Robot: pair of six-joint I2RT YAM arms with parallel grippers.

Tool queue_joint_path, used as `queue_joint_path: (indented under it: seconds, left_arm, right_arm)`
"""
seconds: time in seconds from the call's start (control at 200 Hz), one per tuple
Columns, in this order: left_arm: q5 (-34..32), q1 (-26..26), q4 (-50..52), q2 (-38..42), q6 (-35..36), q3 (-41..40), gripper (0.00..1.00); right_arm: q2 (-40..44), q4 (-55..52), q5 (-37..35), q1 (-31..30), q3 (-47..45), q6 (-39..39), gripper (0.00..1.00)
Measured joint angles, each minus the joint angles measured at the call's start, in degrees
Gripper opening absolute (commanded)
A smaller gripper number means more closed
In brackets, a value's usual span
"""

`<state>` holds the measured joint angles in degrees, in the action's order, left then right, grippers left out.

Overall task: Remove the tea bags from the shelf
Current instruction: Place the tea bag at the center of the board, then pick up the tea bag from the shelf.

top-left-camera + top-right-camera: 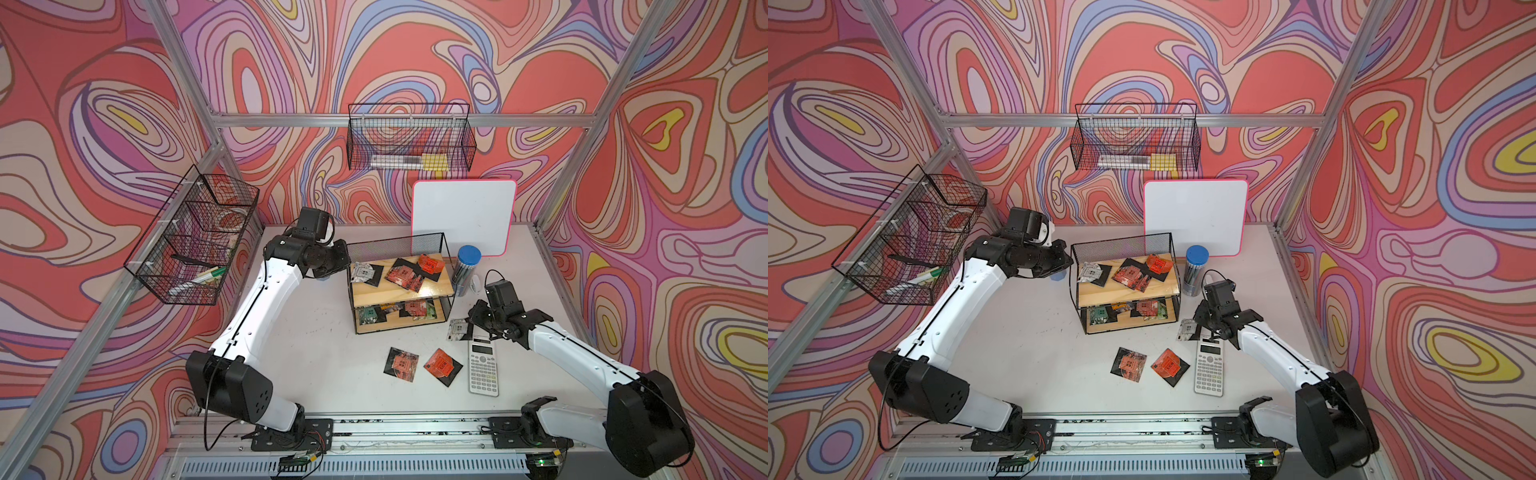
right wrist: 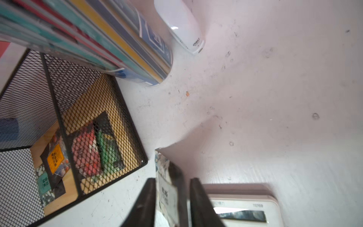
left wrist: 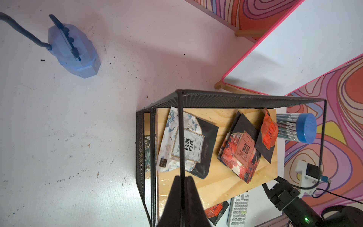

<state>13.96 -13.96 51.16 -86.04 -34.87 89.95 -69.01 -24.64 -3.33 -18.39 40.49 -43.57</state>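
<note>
The shelf [image 1: 386, 295] stands mid-table, a black wire rack with two wooden boards. Tea bags lie on its top board: a white one [image 1: 362, 272], a red-black one [image 1: 403, 276] and an orange one [image 1: 430, 264]. Several more lie on the lower board [image 1: 415, 309]. Two black-and-red sachets [image 1: 401, 363] [image 1: 442, 367] lie on the table in front. My left gripper [image 3: 182, 177] is shut on the shelf's upper left frame wire [image 3: 180, 137]. My right gripper [image 2: 173, 180] is low beside the shelf's right end, jaws apart, with a white sachet [image 2: 167, 194] standing between them.
A white calculator [image 1: 483, 365] lies just under the right gripper. A blue-lidded tube of pens [image 1: 467, 266] and a white device [image 2: 182, 25] sit right of the shelf, a whiteboard [image 1: 463, 216] behind it. Wire baskets [image 1: 409, 141] [image 1: 195, 241] hang on the walls. A blue gadget [image 3: 72, 51] lies near the left gripper.
</note>
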Motion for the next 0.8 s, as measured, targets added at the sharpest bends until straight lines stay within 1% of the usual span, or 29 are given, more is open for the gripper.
queue_joint_path:
  seconds: [0.06,0.15,0.23,0.325,0.371,0.456,0.551,0.656,0.801]
  left_arm:
    - [0.0,0.0,0.0,0.0,0.0,0.0,0.03]
    - [0.0,0.0,0.0,0.0,0.0,0.0,0.03]
    - [0.0,0.0,0.0,0.0,0.0,0.0,0.03]
    - [0.0,0.0,0.0,0.0,0.0,0.0,0.03]
    - [0.0,0.0,0.0,0.0,0.0,0.0,0.03]
    - [0.0,0.0,0.0,0.0,0.0,0.0,0.03]
    - [0.0,0.0,0.0,0.0,0.0,0.0,0.03]
    - [0.0,0.0,-0.1,0.0,0.0,0.0,0.03]
    - [0.0,0.0,-0.1,0.0,0.0,0.0,0.03]
  right_arm:
    - [2.0,-2.5,-1.6,0.0,2.1,0.1,0.55]
    - [5.3,-7.7,-4.4,0.0,7.9,0.0,0.6]
    - [6.7,-12.8,-7.2,0.0,15.7,0.8,0.67]
    - [5.2,-19.3,-12.1,-2.0,27.5,2.5,0.69]
    - [2.8,-22.3,-14.8,-4.7,34.0,3.7,0.7]
    - [-4.5,-27.9,-20.2,-12.1,47.5,5.2,0.7]
    - [-14.1,-32.3,-22.6,-19.2,60.1,5.8,0.71]
    - [-22.8,-34.6,-22.2,-24.2,68.0,6.0,0.71]
    - [-31.9,-34.0,-17.2,-29.0,73.8,8.4,0.73]
